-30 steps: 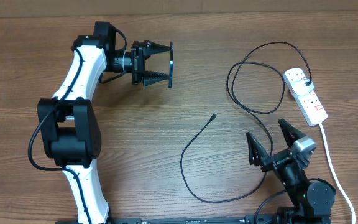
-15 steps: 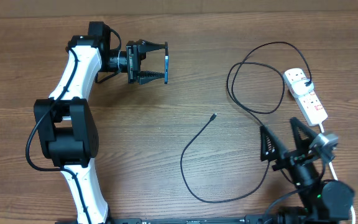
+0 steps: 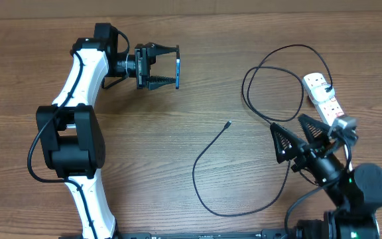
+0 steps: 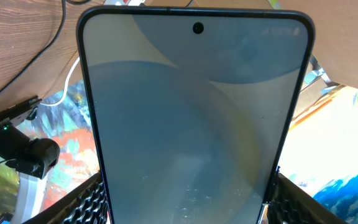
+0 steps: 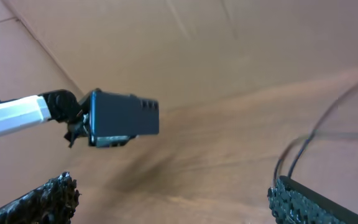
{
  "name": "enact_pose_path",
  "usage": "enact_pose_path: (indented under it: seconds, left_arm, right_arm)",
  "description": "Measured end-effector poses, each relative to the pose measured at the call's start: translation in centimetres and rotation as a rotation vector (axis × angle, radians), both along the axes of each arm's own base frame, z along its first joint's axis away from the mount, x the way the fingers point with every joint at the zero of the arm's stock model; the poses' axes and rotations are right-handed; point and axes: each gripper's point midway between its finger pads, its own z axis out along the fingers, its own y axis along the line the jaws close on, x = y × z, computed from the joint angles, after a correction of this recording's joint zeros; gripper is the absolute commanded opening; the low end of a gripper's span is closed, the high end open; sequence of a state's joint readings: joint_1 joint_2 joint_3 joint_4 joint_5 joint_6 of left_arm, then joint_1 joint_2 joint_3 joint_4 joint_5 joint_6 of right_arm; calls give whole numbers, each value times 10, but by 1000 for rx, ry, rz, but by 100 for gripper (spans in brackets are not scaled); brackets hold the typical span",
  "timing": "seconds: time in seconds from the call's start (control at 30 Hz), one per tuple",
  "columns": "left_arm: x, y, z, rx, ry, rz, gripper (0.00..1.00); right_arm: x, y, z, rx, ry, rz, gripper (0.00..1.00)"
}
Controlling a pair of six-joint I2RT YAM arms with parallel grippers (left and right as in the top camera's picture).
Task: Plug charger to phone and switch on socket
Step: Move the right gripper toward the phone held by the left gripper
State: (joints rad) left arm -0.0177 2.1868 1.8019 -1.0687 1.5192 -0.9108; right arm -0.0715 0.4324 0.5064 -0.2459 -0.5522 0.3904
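My left gripper (image 3: 174,66) is shut on the phone (image 3: 178,72) and holds it edge-on above the table at the back left. In the left wrist view the phone (image 4: 194,124) fills the frame, screen grey-blue, between my fingers (image 4: 188,208). The black charger cable (image 3: 207,149) lies in loose loops. Its connector tip (image 3: 227,123) is free on the table centre, and its plug (image 3: 329,90) sits in the white socket (image 3: 323,99) at the right. My right gripper (image 3: 288,123) is open and empty, left of the socket. It shows open in the right wrist view (image 5: 173,193).
The socket's thick white cord (image 3: 353,172) runs down the right edge. The right wrist view shows the left arm's dark gripper head (image 5: 120,118) far off, cardboard walls behind, and cable strands (image 5: 303,149) at the right.
My right gripper has swung up and back from the front edge, now nearer the socket and cable loop. My left gripper shifted slightly left with the phone, then held still.
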Motion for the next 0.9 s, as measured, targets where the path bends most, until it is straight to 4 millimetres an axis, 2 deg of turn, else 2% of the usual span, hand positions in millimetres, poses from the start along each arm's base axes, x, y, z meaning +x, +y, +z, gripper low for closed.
enact_pose_path:
  seconds: [0.13, 0.23, 0.33, 0.43, 0.53, 0.63, 0.7, 0.8, 0.9]
  left_arm:
    - [0, 0, 0, 0, 0, 0, 64]
    - [0, 0, 0, 0, 1, 0, 64]
    - [0, 0, 0, 0, 0, 0, 64]
    - [0, 0, 0, 0, 0, 0, 64]
    - [0, 0, 0, 0, 0, 0, 64]
    - [0, 0, 0, 0, 0, 0, 64]
    - [0, 0, 0, 0, 0, 0, 64]
    - [0, 0, 0, 0, 0, 0, 63]
    - [0, 0, 0, 0, 0, 0, 64]
  right_arm:
    - [8, 2, -14, 41, 216, 9, 100]
    - [13, 2, -14, 49, 415, 12, 100]
    - [24, 1, -7, 19, 570, 8, 100]
    - [45, 7, 5, 0, 612, 38, 100]
    - [64, 23, 14, 10, 583, 133, 100]
    - [71, 47, 3, -7, 600, 223, 100]
    - [70, 60, -6, -40, 621, 246, 100]
    - [62, 91, -19, -166, 645, 268, 100]
    - [57, 118, -13, -295, 632, 234, 99]
